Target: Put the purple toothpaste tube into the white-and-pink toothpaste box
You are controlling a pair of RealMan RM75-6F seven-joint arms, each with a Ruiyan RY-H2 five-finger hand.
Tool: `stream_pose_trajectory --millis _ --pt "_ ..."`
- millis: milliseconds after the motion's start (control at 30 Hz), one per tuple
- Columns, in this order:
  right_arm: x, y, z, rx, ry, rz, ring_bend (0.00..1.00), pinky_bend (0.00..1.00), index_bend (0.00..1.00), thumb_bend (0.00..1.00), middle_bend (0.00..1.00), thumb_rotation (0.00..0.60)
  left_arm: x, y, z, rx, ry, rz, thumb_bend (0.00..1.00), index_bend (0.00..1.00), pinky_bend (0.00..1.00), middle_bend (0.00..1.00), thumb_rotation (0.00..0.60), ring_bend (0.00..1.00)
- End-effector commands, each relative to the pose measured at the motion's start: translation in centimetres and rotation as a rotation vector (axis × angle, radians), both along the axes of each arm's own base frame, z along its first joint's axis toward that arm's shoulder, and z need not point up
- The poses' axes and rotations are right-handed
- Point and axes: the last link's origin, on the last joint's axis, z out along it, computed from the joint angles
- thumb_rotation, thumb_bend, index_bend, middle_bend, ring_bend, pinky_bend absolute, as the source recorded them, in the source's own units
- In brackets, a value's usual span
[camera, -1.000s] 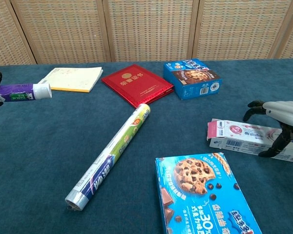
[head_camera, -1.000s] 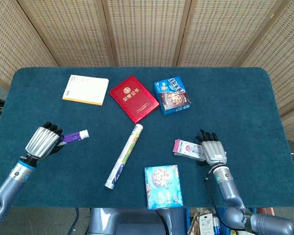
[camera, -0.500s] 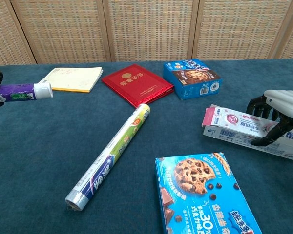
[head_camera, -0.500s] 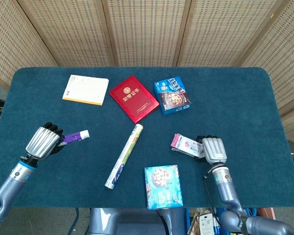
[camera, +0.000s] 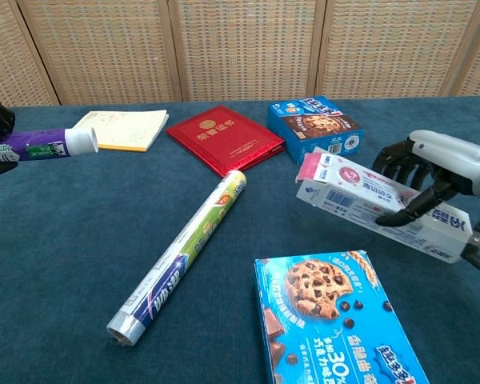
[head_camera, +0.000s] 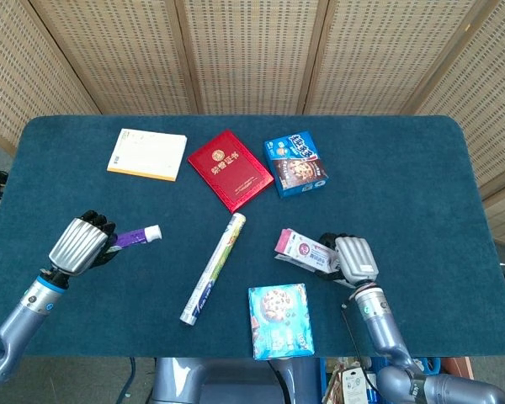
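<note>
Purple tube (camera: 40,146) sits gripped in your left hand (head_camera: 81,245) near the table's (head_camera: 421,168) left edge, cap pointing inward. Your right hand (head_camera: 353,259) grips the box (camera: 376,205), raised and tilted, pink end towards the foil roll (head_camera: 214,268), bare cloth between them

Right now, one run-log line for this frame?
left hand: holds purple toothpaste tube, cap toward centre | right hand: holds white-and-pink toothpaste box off table, pink end toward tube | tube not in box
</note>
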Motion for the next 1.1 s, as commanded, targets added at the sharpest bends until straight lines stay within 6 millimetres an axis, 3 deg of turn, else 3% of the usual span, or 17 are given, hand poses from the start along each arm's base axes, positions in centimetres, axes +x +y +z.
stream_pose_trajectory --millis 33,300,1100 --pt "2.2 -0.1 0.9 0.030 -0.070 0.067 0.42 0.40 0.66 0.21 0.55 0.600 0.4 -0.1 -0.1 -0.027 -0.026 0.005 0.38 0.93 0.44 0.69 0.600 0.52" --pt "3.8 -0.3 2.2 0.049 -0.136 0.095 0.42 0.40 0.66 0.21 0.55 0.600 1.6 -0.1 -0.5 -0.116 -0.055 0.020 0.38 0.94 0.44 0.69 0.600 0.52" --pt "5.7 0.1 1.0 0.072 -0.142 0.085 0.42 0.40 0.66 0.21 0.55 0.600 5.5 0.4 -0.8 -0.238 -0.105 0.000 0.38 0.95 0.44 0.69 0.600 0.52"
